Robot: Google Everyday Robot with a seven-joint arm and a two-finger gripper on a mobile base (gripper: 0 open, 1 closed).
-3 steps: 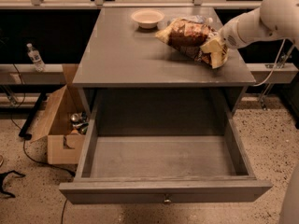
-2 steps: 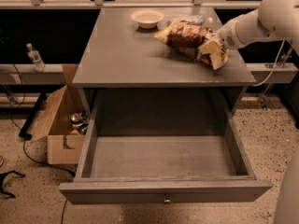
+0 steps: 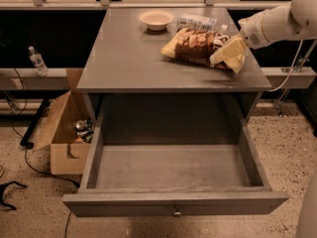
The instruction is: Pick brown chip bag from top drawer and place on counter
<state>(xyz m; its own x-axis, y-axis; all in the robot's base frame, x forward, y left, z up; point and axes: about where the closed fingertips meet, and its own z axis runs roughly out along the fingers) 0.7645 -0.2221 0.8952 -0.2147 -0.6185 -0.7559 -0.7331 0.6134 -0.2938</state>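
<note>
The brown chip bag [image 3: 198, 46] lies on the counter [image 3: 129, 58] near its right edge, dark brown in the middle with a pale yellow left end. At its right end is my open yellow gripper [image 3: 237, 43], which reaches in from the right on the white arm [image 3: 277, 21]. The gripper's fingers show over the bag's right end. The top drawer [image 3: 173, 167] is pulled fully out below the counter. Its inside is bare, and its front panel has a small round knob [image 3: 177, 213].
A pale bowl [image 3: 156, 19] and a lying white-labelled plastic bottle [image 3: 198, 21] sit at the back of the counter. An open cardboard box [image 3: 64, 133] with metal items stands on the floor at the left. A small bottle [image 3: 37, 61] stands on the left ledge. Cables lie on the floor.
</note>
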